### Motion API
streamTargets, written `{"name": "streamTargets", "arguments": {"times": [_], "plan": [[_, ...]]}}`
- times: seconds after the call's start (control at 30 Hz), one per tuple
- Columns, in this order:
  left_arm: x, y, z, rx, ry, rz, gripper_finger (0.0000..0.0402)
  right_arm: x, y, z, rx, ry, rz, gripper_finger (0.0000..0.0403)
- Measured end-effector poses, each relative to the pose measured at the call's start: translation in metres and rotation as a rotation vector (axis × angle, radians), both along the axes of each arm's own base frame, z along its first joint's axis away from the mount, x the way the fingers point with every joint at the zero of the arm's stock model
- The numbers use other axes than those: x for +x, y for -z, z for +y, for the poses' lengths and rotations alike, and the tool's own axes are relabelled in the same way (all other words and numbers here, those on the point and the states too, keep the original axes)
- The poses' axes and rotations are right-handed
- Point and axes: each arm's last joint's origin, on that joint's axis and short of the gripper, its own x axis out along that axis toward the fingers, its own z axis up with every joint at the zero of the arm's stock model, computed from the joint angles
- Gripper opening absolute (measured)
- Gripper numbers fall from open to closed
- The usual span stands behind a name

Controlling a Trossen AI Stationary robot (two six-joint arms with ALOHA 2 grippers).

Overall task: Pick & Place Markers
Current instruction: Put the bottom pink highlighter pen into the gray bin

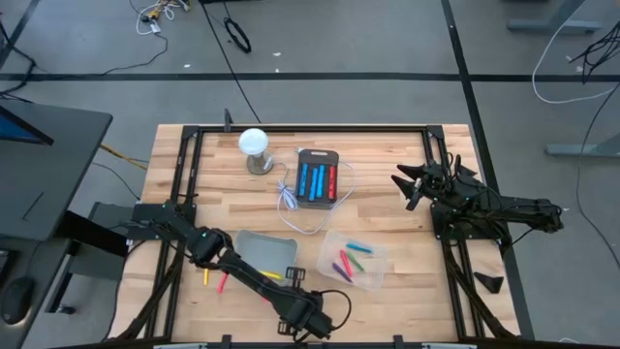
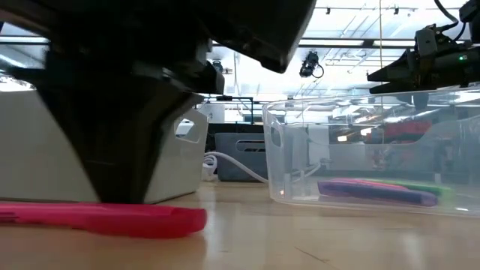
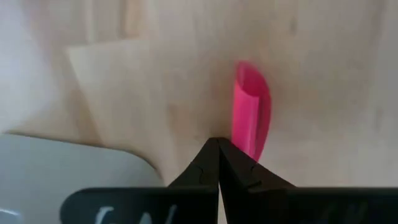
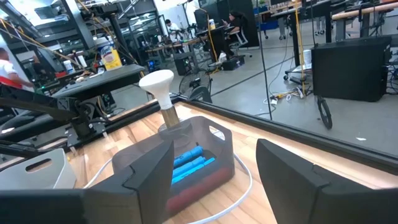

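The left arm stretches low across the near side of the table, and the left gripper (image 3: pixel 219 163) points straight down at the wood with its two dark fingers pressed together, nothing between them. A pink marker (image 3: pixel 250 118) lies flat on the boards just beside the closed tips, at one side of them and not in their grip; whether the tips touch it cannot be told. In the low view the same marker (image 2: pixel 112 217) lies along the table under the dark bulk of that gripper. A grey tray (image 1: pixel 263 248) sits close by, next to the arm, and a yellow marker (image 1: pixel 206 277) lies on the wood near the arm's elbow. Further out, a clear plastic tub (image 1: pixel 354 260) holds several markers, red, green and purple among them; from table height a purple marker (image 2: pixel 375 190) and a green one show through its wall. Toward the far side a dark tray (image 4: pixel 186 155) holds blue markers (image 4: pixel 193 163) and a red one, with a white cable (image 1: pixel 288 202) looped around it and a white knob on a stand (image 1: pixel 254 147) beside it. The right gripper (image 4: pixel 214 168) hangs well apart at the right edge, raised above the table, its fingers spread wide and empty, facing the dark tray.
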Motion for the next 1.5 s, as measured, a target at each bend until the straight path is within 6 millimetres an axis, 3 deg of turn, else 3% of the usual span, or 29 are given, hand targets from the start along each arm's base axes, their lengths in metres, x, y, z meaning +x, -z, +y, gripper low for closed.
{"name": "streamTargets", "arguments": {"times": [0.6,0.83,1.5], "plan": [[-0.01,-0.002,-0.012,-0.027,-0.034,0.028,0.0004,0.0,0.0,0.0,0.0,0.0,0.0,0.0231],[-0.014,-0.006,-0.004,-0.03,-0.038,0.142,0.0038,0.0,0.0,0.0,0.0,0.0,0.0,0.0231],[-0.02,-0.009,-0.007,-0.063,0.018,0.201,0.0122,0.0,0.0,0.0,0.0,0.0,0.0,0.0231]]}}
